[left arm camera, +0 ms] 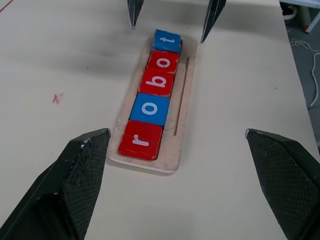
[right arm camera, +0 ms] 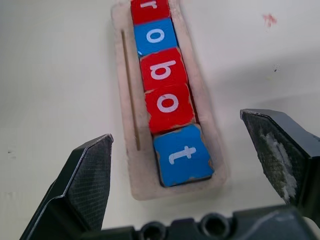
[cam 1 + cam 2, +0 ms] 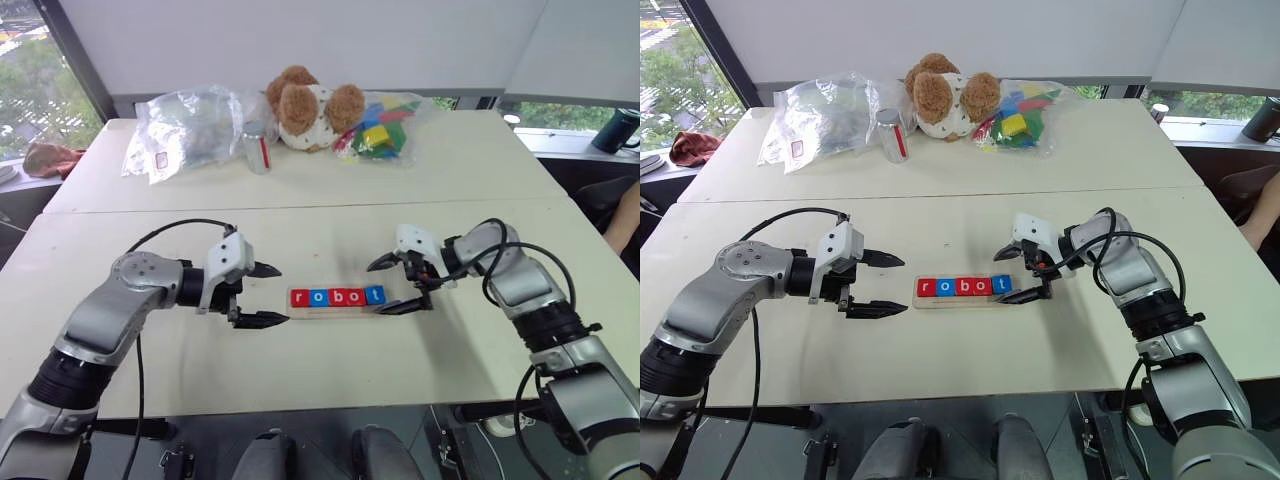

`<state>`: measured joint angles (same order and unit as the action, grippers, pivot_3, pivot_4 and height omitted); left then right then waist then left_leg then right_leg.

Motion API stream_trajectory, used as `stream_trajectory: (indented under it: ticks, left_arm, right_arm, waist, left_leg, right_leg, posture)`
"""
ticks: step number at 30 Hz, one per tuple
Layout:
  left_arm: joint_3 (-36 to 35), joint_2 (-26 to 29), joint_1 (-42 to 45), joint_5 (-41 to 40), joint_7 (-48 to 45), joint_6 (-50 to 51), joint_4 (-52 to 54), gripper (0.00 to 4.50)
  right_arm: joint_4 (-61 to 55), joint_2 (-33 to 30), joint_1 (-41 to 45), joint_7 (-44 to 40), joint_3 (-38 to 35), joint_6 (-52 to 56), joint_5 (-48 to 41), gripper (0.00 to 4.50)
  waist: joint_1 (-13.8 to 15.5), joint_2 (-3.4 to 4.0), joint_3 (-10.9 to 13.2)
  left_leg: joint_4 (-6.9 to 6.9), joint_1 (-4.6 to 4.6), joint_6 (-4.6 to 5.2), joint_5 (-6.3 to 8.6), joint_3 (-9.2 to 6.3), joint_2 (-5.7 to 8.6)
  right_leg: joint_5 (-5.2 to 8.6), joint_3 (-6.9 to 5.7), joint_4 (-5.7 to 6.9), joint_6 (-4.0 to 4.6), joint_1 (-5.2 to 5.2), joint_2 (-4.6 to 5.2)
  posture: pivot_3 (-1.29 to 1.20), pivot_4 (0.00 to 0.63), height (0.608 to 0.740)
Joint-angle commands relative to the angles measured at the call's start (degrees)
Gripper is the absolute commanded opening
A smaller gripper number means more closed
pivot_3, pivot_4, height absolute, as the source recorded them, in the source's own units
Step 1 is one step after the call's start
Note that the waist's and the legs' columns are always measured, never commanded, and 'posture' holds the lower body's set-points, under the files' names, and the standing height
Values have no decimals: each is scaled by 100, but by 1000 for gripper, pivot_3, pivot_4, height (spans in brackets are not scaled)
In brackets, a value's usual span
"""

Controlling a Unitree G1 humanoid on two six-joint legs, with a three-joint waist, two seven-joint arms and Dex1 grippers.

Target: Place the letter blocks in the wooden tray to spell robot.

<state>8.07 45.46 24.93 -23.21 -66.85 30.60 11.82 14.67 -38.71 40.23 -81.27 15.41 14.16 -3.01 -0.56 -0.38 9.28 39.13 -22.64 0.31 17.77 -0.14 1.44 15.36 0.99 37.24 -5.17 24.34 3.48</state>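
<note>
We see the wooden tray [image 3: 335,303] lying on the counter [image 3: 300,240] between our two arms, with all five letter blocks [image 1: 151,94] seated in it in one row: red r, blue o, red b, red o and blue t [image 2: 184,155], so the word reads robot and the task looks finished to us.

Our left gripper [image 3: 263,295] hovers just beside the r end with its fingers spread wide and nothing between them. Our right gripper [image 3: 398,287] is also wide open and empty, its two fingers standing either side of the t end of the tray without touching the tile.

The risk now, as we judge it, lies in pulling away. The right fingers straddle the tray closely, so a sideways or dipping retreat could clip the t or nudge the whole tray and skew the row. The tiles sit loose, edge to edge, so one knock may shift several. A straight lift clear of the tray before any sideways travel seems safest.
</note>
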Motion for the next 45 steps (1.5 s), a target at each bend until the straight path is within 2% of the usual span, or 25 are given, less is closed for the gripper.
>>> stream_trajectory:
  ticks: [1,13,32,37,40,45]
  left_arm:
    - [-136,8,72,-38,-8,-54,34,4500]
    - [-131,-13,127,-19,-26,-52,3,4500]
    - [-117,-40,131,14,-26,-129,-87,4500]
    - [-354,-32,69,-180,45,6,-92,4500]
    - [-627,180,-273,-312,48,163,3,4500]
    - [-1308,515,-1124,-523,234,433,220,4500]
  right_arm:
    - [-309,-164,-168,54,-225,137,-204,4473]
    - [-113,-94,-303,85,-41,-14,-119,4473]
    - [-577,-143,-469,43,-83,453,-284,4473]
    - [-644,-238,-381,392,-490,580,-427,4473]
    - [-1225,-411,-590,594,-993,1387,-902,4473]
    - [-2630,-775,-1684,1117,-1973,2889,-1759,4473]
  waist:
    - [-5,0,0]
    - [-8,0,0]
    - [-11,0,0]
    - [-8,0,0]
    - [-9,0,0]
    - [5,0,0]
  left_leg:
    - [0,0,2,1,0,0]
    - [0,1,2,1,0,0]
    - [1,1,3,1,0,0]
    - [1,1,2,1,0,0]
    - [1,0,2,1,0,-1]
    - [-14,-1,6,5,-10,-5]
  right_leg:
    - [0,0,0,0,0,0]
    - [0,0,3,0,0,-1]
    - [0,0,3,0,0,-1]
    - [0,0,3,0,0,-1]
    - [0,0,3,0,2,-1]
    - [0,-2,-1,0,5,0]
  posture:
    - [0,150,740]
    - [0,150,740]
    - [0,150,740]
    - [0,150,740]
    - [0,150,740]
    - [0,150,740]
